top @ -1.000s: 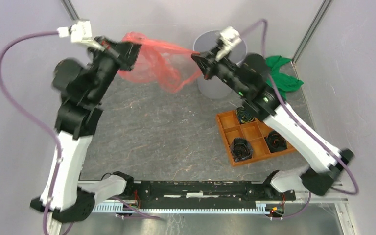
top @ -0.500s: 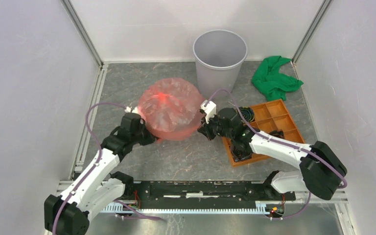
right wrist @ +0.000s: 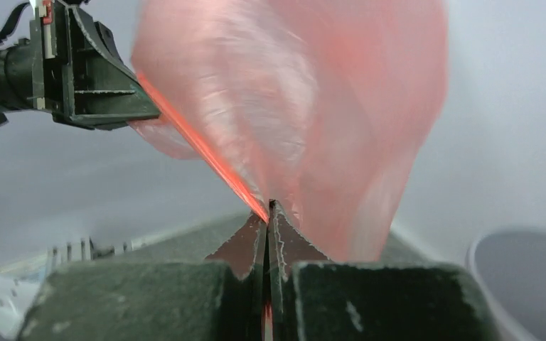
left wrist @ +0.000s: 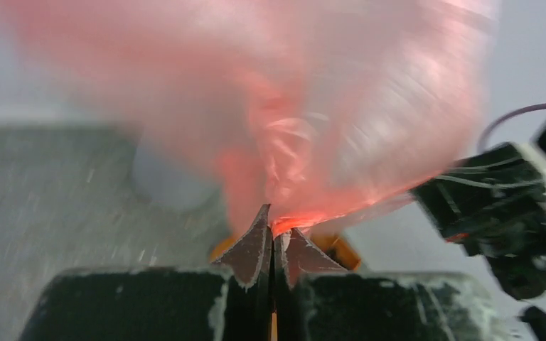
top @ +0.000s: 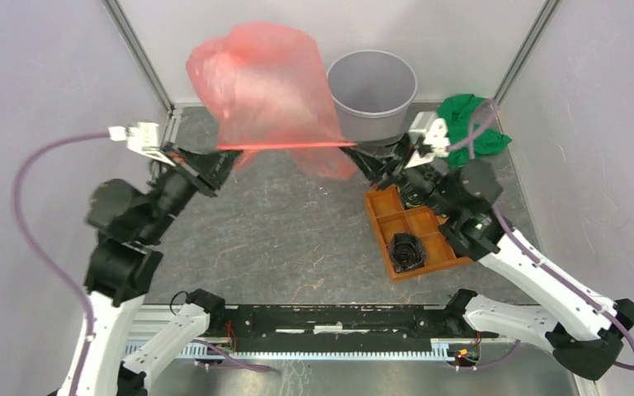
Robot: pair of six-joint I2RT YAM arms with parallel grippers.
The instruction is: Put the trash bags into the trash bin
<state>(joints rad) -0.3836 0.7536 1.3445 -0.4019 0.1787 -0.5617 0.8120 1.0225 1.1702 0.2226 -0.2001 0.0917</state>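
Observation:
The red-pink trash bag (top: 264,82) billows up in the air, left of the grey trash bin (top: 373,91) at the back. Its mouth edge is stretched taut between both grippers. My left gripper (top: 224,158) is shut on the bag's left edge; in the left wrist view the film (left wrist: 341,106) rises from the closed left gripper (left wrist: 276,231). My right gripper (top: 361,158) is shut on the bag's right edge, just in front of the bin. In the right wrist view the bag (right wrist: 313,99) fills the view above my right gripper (right wrist: 267,211), with the bin's rim (right wrist: 522,270) at lower right.
An orange compartmented tray (top: 423,235) with dark objects lies under the right arm. A green cloth (top: 462,128) lies right of the bin. White walls and metal posts enclose the grey floor.
Both grippers have risen from low over the floor and spread apart. The bag, then a rounded bubble near the floor, now stands tall and stretched beside the bin.

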